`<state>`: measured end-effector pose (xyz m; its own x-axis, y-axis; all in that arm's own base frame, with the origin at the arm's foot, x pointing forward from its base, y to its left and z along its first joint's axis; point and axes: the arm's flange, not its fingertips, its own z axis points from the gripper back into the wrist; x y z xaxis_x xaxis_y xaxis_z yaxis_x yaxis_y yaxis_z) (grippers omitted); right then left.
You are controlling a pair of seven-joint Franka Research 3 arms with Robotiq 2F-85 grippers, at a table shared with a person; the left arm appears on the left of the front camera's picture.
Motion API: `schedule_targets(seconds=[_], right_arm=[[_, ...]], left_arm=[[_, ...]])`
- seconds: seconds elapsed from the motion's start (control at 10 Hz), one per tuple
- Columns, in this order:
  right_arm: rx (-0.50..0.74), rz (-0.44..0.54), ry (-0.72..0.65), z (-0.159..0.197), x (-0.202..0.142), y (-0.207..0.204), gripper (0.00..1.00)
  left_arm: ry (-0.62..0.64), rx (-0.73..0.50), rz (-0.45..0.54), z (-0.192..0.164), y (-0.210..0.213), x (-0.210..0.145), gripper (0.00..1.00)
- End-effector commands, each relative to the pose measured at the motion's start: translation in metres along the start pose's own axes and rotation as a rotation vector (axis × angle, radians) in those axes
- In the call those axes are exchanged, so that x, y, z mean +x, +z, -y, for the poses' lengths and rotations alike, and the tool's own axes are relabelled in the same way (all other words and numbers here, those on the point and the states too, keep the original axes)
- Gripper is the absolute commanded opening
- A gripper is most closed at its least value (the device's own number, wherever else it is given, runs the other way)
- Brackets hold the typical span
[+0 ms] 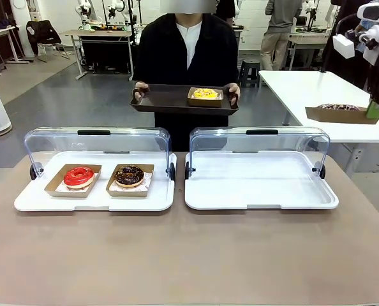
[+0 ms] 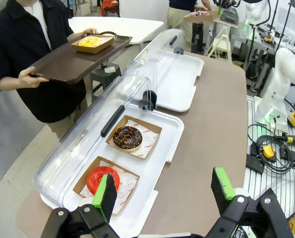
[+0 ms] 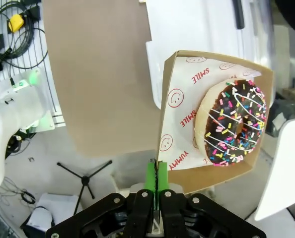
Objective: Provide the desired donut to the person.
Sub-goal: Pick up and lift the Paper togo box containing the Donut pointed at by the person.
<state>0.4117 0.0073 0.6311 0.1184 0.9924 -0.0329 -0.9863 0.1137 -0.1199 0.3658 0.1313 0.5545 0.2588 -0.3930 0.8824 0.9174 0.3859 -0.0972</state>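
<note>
The person (image 1: 188, 51) stands at the far side holding a dark brown tray (image 1: 167, 102) that carries a yellow donut (image 1: 205, 94) in a cardboard boat. High at the far right, my right gripper (image 1: 373, 110) is shut on the rim of another cardboard boat (image 3: 177, 119), which holds a chocolate donut with coloured sprinkles (image 3: 234, 121). My left gripper (image 2: 165, 191) stands open off to the side of the left white tray (image 2: 175, 136). Its fingers hold nothing. On that tray lie a red donut (image 2: 100, 178) and a chocolate donut (image 2: 127, 137).
Two white display trays with raised clear lids stand side by side on the brown table (image 1: 189, 255). The left tray (image 1: 94, 201) holds two donuts; the right tray (image 1: 260, 182) is bare. A white side table (image 1: 317, 86) stands behind at the right.
</note>
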Motion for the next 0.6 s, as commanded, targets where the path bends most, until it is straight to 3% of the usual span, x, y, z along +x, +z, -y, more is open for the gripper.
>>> schedule_targets(seconds=[0.0, 0.5], right_arm=[[0.003, 0.001, -0.007, -0.0097, -0.0019, -0.0037, 0.0], [0.003, 0.001, -0.007, -0.0097, -0.0019, -0.0037, 0.0]], left_arm=[[0.0, -0.002, 0.013, 0.0008, 0.0005, 0.0015, 1.0], [0.0, -0.002, 0.013, 0.0008, 0.0005, 0.0015, 1.0]])
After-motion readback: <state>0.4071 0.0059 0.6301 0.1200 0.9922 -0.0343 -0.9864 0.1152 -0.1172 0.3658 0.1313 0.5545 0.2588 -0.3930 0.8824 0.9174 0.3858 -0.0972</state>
